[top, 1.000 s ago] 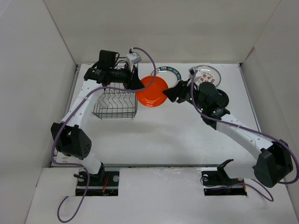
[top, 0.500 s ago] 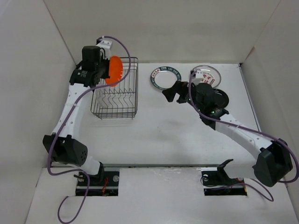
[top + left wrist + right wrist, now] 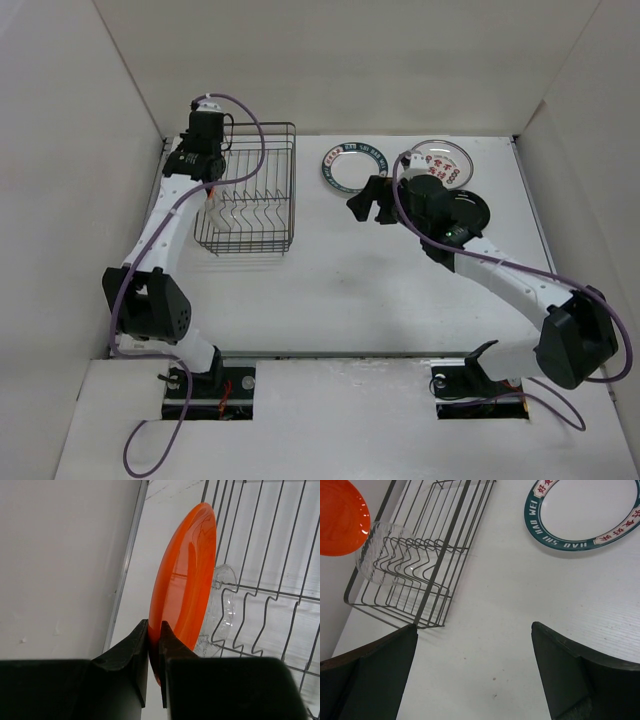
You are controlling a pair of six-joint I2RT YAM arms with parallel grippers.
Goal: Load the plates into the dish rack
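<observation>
Left wrist, left pincer (image 3: 154, 632) clamped on orange plate (image 3: 187, 570), clear plate (image 3: 224, 605) beside, right pincer (image 3: 473, 627) apart

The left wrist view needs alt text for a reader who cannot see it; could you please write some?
The left gripper pinches the lower rim of a glossy orange round plate, held on edge. Beside it a clear plastic round plate stands in the dark wire dish rack; a white wall fills the left.

- dark wire rectangular dish rack (image 3: 256, 190) stands far left on white table (image 3: 340, 290)
- left arm (image 3: 160, 225) reaches its far-left corner
- white round plate with blue-green patterned rim (image 3: 354, 167) flat, right of rack
- right gripper (image 3: 366, 208), jaws spread, at that plate's near edge
- white plate with red marks (image 3: 445, 158) and glossy black plate (image 3: 476, 212) partly under right arm (image 3: 500, 275)
</observation>
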